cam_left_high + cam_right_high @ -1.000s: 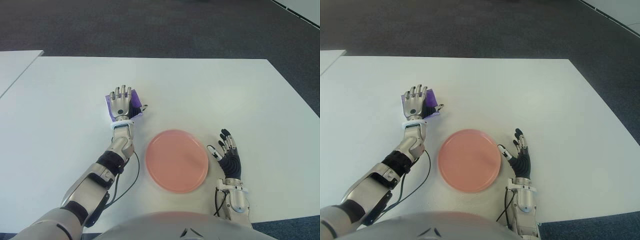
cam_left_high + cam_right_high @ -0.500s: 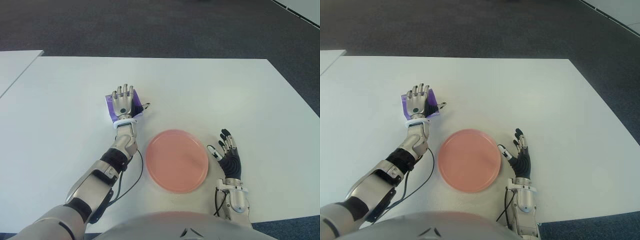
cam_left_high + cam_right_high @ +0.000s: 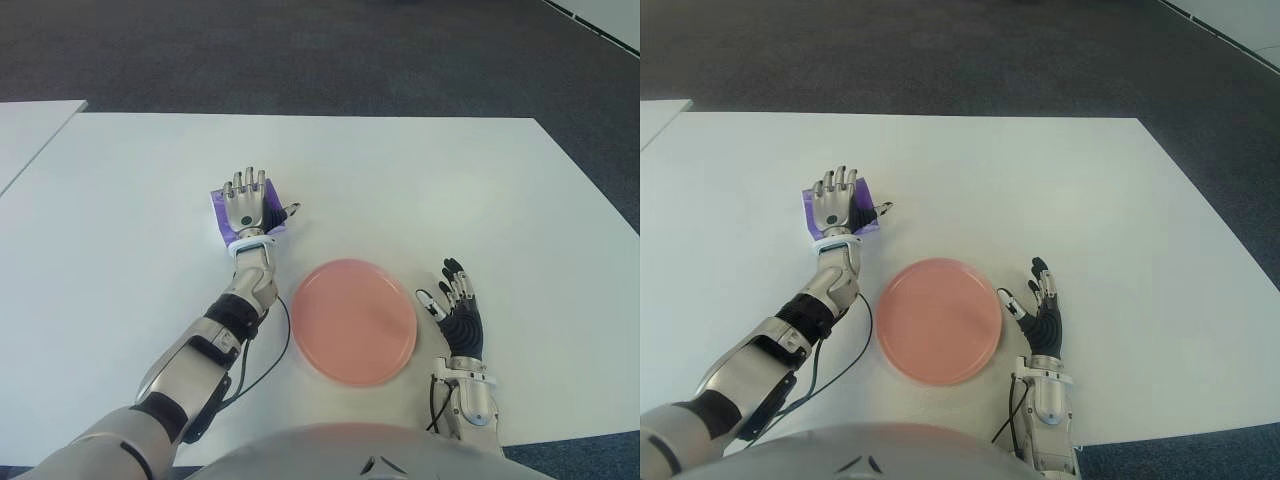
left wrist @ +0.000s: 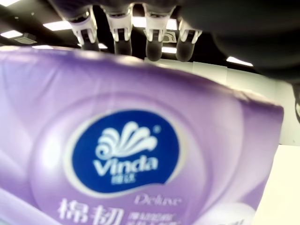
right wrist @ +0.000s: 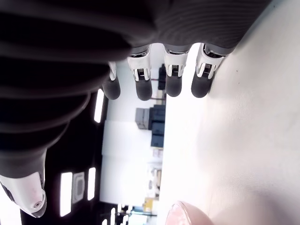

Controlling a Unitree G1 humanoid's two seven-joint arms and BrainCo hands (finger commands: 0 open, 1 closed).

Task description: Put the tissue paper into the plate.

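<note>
A purple Vinda tissue pack [image 3: 217,213] stands upright on the white table [image 3: 450,180], to the left of and behind the pink plate [image 3: 353,320]. My left hand [image 3: 248,206] lies palm down over the pack, fingers straight and thumb spread to the side, so only the pack's edges show around it. In the left wrist view the pack [image 4: 126,154] fills the picture with the straight fingertips [image 4: 117,37] beyond it. Nothing lies in the plate. My right hand [image 3: 458,305] shows open just right of the plate, holding nothing; its fingers [image 5: 140,79] are straight.
A second white table's corner [image 3: 30,125] shows at the far left. Dark carpet [image 3: 300,50] lies beyond the table's far edge. Black cables [image 3: 265,350] trail from my left forearm beside the plate.
My left hand has stayed over the tissue pack, which still shows at the hand's left side. The plate and right hand have not moved.
</note>
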